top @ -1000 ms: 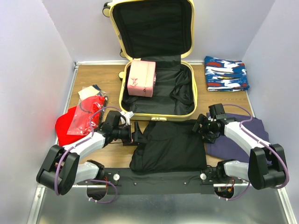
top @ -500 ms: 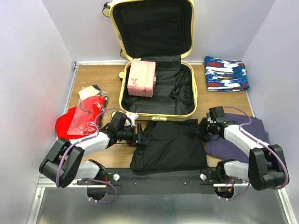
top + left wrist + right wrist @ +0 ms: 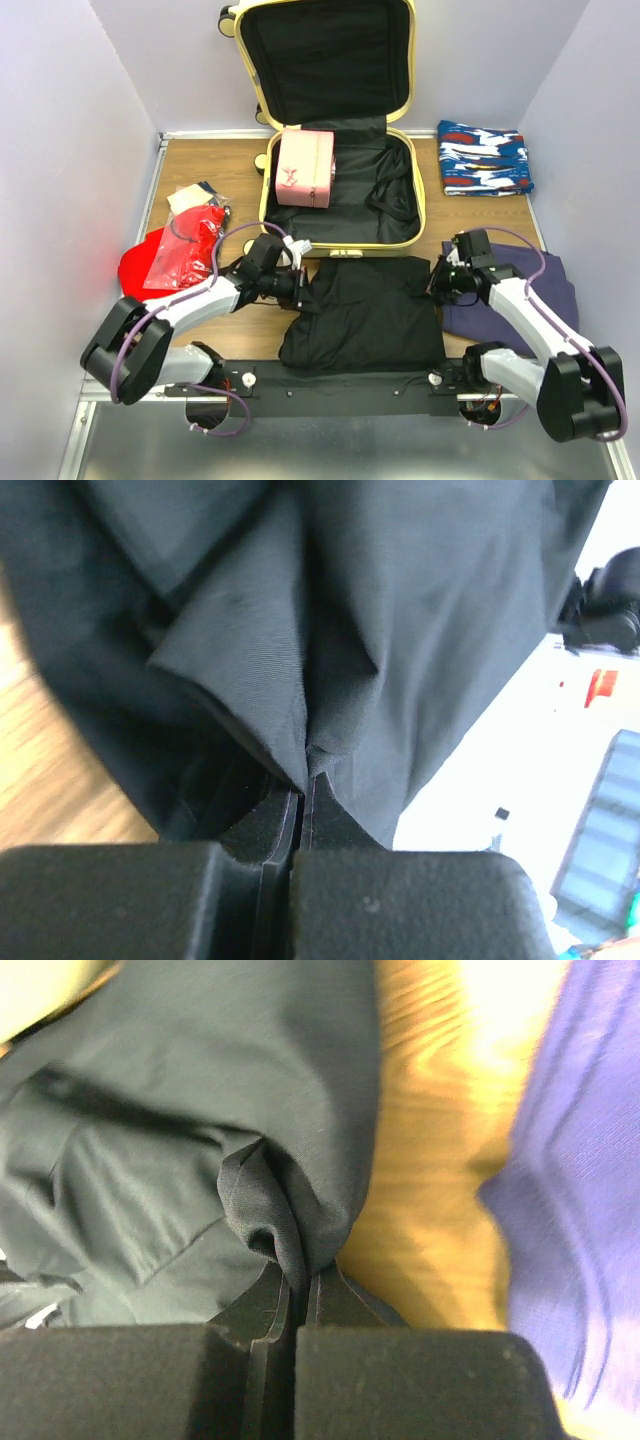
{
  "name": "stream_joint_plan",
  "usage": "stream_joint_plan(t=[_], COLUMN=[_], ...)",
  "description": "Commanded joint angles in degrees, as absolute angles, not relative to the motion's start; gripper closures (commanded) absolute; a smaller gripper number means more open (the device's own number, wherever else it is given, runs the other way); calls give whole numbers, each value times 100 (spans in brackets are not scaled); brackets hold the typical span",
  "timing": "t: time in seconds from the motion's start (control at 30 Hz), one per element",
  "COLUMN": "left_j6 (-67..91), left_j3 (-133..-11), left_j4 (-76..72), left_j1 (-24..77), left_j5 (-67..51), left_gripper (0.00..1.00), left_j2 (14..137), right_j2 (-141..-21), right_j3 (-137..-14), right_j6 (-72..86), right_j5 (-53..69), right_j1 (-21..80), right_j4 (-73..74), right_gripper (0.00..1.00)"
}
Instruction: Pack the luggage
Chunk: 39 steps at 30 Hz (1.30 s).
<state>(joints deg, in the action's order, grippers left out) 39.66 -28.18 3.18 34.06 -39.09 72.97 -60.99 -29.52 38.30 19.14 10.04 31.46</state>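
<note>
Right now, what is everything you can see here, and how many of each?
luggage: 1, pale yellow, open, far middle
pouch: 1, pink, inside luggage, left
black cloth: 1, black, in front of luggage
purple cloth: 1, purple, near right
patterned cloth: 1, blue-white-red, far right
red cloth: 1, red, left edge
plastic bag: 1, clear, partly on red cloth
left hand: 1, black, shut on black cloth
right hand: 1, black, shut on black cloth
</note>
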Motion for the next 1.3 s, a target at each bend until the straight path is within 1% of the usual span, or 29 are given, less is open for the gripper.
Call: stream_joint_plan(t=[0.0,0.27,0.43,0.53,0.57,0.63,0.67,0.73,0.77,0.8,0.83,0.9,0.93,0.97,1.03,1.07,1.1,1.13,1.2,1.27], left_j6=[3288,2980,2690,2619,2602,2619,2645,2698,2846,2926,3022,3434,3524,3594,3893,3981,4060,4278,4613,5297], left_j3=[-3383,-3814,-4340,-4639,-4702,-4842,-4886,-4983,-5009,-5001,-5053,-5229,-5569,-5798,-6168,-6222,-6223,-6266,-6293,-6057], left_j4=[940,1318,1248,1082,1003,697,616,275,177,37,-287,-421,-404,-326,-403,-509,-658,-894,-1045,-1518], left_j1=[3708,4227,4639,4693,4693,4693,4693,4702,4702,4693,4702,4719,4746,4755,4781,4781,4781,4790,4790,4825], left_j5=[-3947,-3850,-3806,-3508,-3368,-3191,-2929,-2761,-2429,-2295,-2198,-1794,-1689,-1470,-1110,-664,-477,-309,147,568], left_gripper=[100,100,100,100,100,100,100,100,100,100,100,100,100,100,100,100,100,100,100,100], left_j2=[6619,5942,5678,5511,5450,5405,5431,5528,5694,5800,5949,6546,6818,7368,7698,7821,7874,7927,8059,8025], right_j2=[-5564,-4668,-4553,-4666,-4832,-5035,-5297,-5658,-5886,-6289,-6545,-7229,-7460,-7671,-8363,-8593,-8787,-9189,-9526,-9990], right_j3=[-3506,-4200,-4991,-5571,-5703,-6072,-6178,-6598,-6775,-6924,-7056,-7522,-7724,-8048,-8497,-8682,-9084,-9262,-9753,-10027], right_j6=[3262,2514,2207,1917,1855,1399,1328,793,652,529,84,-183,-576,-650,-973,-1063,-1133,-1334,-1432,-1625], right_j5=[2689,3296,3120,2928,2587,2409,2051,1978,1804,1723,1740,1398,1389,1284,1300,1301,1327,1379,1564,1765], right_j1=[1020,1011,1019,1020,1020,1020,1020,1020,1020,1020,1020,1020,1020,1020,1020,1020,1020,1028,1020,1046], right_j4=[4139,4798,5027,4992,4905,4503,4335,4062,3791,3640,3378,3016,2762,2594,2296,2190,2084,2031,1855,1689], right_gripper=[99,99,99,99,99,99,99,99,99,99,99,99,99,100,99,99,99,99,99,99])
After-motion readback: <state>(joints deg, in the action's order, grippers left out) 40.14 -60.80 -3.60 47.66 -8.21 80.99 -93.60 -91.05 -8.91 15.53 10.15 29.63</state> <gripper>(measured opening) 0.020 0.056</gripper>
